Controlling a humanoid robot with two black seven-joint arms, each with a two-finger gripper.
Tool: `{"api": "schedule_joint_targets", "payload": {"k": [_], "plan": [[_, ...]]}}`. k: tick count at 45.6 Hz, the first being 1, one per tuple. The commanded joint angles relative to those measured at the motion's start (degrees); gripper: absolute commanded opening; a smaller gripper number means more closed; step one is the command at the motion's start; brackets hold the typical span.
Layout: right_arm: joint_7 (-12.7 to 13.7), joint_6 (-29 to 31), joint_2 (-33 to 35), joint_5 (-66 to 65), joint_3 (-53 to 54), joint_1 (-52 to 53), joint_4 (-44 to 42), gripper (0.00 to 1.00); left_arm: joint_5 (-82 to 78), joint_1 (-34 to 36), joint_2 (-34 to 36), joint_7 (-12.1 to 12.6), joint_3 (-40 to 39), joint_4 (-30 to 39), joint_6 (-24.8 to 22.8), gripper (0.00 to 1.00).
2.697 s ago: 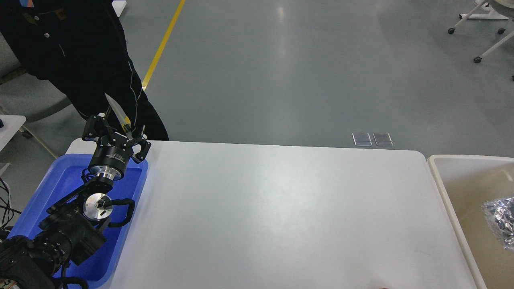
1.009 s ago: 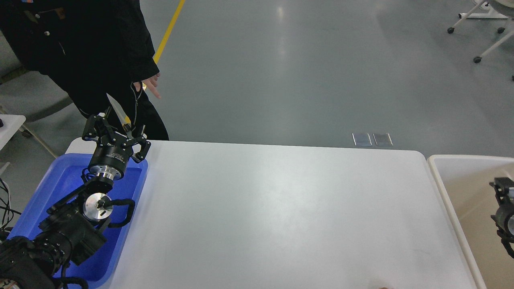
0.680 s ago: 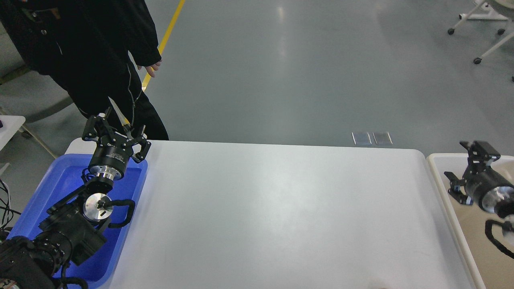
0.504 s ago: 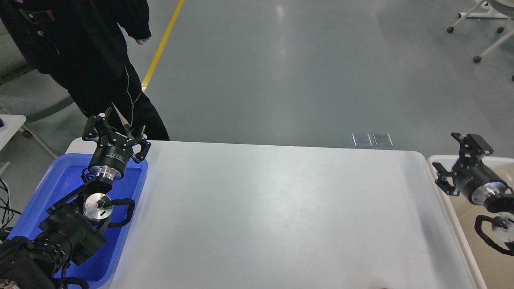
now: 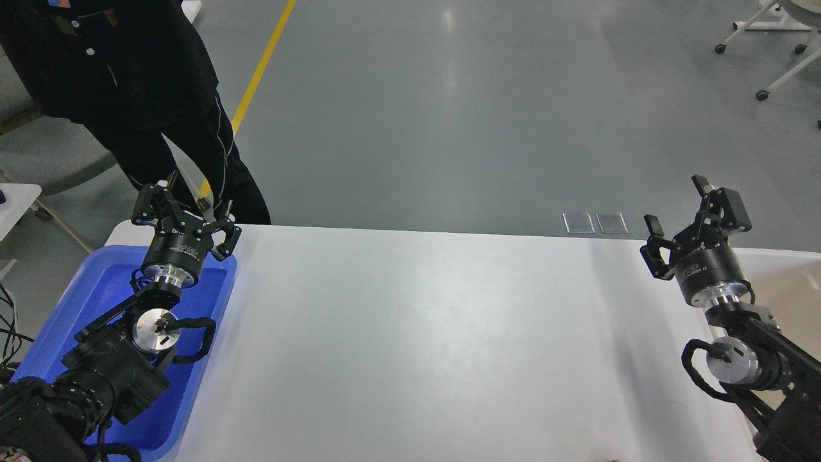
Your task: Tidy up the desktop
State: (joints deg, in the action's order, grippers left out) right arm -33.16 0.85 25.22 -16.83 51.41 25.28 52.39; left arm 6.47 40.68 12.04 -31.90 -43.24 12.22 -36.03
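Blue tray point(image 5: 96, 282) at desktop point(image 5: 417, 333) left is overhung by left gripper point(image 5: 183, 215), jaws wide, w/ right gripper point(image 5: 693, 218) likewise spread beside beige bin point(image 5: 782, 256); contents hidden.

Blue tray point(image 5: 96, 289), beige bin point(image 5: 786, 276), person in black point(image 5: 128, 83)

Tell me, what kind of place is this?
Probably a robot lab or workshop floor: a white desktop flanked by a blue tray and beige bin, bare grey floor with a yellow line.
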Motion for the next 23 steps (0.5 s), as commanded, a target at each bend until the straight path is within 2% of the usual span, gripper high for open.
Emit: {"api": "schedule_joint_targets", "payload": {"k": [1,23], "plan": [[-2.5,-1.9,-1.3,-0.3,-1.5,0.3,0.2,1.00,0.0,0.0,0.0,0.0,0.0,0.0,0.0,1.00],[-2.3,-2.0,-5.4,0.9,-1.8,-1.5,-1.4,1.00,0.0,0.0,0.0,0.0,0.0,0.0,0.0,1.00]]}}
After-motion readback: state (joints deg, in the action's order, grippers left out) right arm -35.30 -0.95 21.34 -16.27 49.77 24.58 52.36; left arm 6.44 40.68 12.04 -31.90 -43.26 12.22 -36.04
